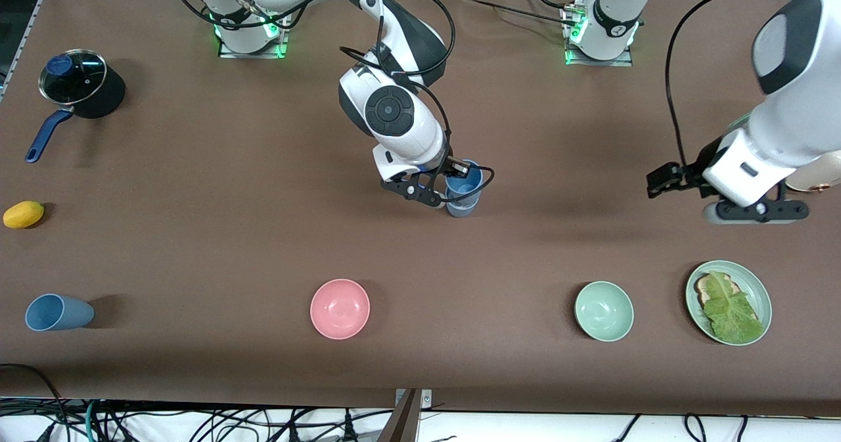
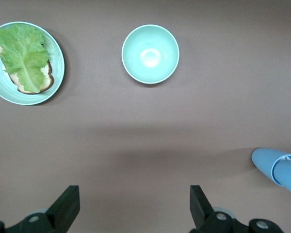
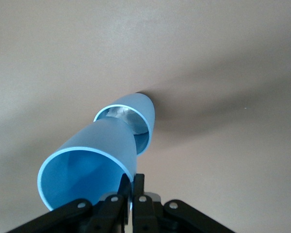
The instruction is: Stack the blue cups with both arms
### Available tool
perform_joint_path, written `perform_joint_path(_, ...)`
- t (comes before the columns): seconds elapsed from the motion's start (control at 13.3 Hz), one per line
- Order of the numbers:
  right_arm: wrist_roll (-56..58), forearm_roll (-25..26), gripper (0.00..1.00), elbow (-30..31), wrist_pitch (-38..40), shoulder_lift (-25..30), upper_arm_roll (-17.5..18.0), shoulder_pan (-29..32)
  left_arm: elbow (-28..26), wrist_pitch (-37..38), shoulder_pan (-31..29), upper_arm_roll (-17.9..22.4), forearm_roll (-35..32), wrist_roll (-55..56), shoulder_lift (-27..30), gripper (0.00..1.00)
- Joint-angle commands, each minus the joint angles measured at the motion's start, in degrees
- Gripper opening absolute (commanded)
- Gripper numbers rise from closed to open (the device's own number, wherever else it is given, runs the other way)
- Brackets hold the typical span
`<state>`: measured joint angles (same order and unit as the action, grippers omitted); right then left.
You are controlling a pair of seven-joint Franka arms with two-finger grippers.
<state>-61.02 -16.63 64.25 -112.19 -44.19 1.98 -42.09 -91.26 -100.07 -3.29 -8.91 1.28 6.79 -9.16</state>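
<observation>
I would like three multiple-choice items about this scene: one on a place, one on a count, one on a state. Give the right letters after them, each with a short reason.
1. Where is the pink bowl?
A. On the green plate
B. On the table, between the lone blue cup and the pale green bowl
C. Under the pot lid

2. How many blue cups are visible?
A. One
B. Two
C. Three

3. What is the state of the right tool?
A. Shut on the rim of a blue cup
B. Open over the lemon
C. Holding the pot handle

Answers:
1 B: it lies in the row nearest the front camera, between the lone cup and the pale green bowl.
2 C: the held cup, the cup under it, and the lone one.
3 A: the right wrist view shows its fingers pinching the rim; the left tool is moving, open.
</observation>
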Motion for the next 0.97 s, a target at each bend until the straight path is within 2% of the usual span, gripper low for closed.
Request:
perform_joint_path(0.0,-0.5,-0.7,0.0,-2.4,3.1,-1.3,0.3,0.2,-12.5,-4.2,0.8,3.2,1.6,-3.6,11.1,1.0)
perform_joint_path(0.07,-0.3,-0.5,0.0,-2.4,3.8,-1.3,0.3,0.2,-15.7,-5.4,1.3,3.2,1.6,-3.4,14.2,1.0)
perform_joint_path(0.22,-0.2,-0.3,0.0,-2.3,4.2,-1.4,0.2,0.2,-16.0,-4.4,1.9,3.3,1.5,-3.4,15.0,1.0)
perform_joint_path(0.38,-0.1,-0.1,0.0,-2.4,3.7,-2.1,0.2,0.2,-15.2,-2.8,4.9,4.3,-0.1,-3.2,14.5,1.0)
perform_joint_path(0.9,-0.2,0.1,0.0,-2.6,1.0,-3.1,-0.3,0.9,-11.4,0.1,3.7,4.4,-1.8,-3.2,11.0,1.0)
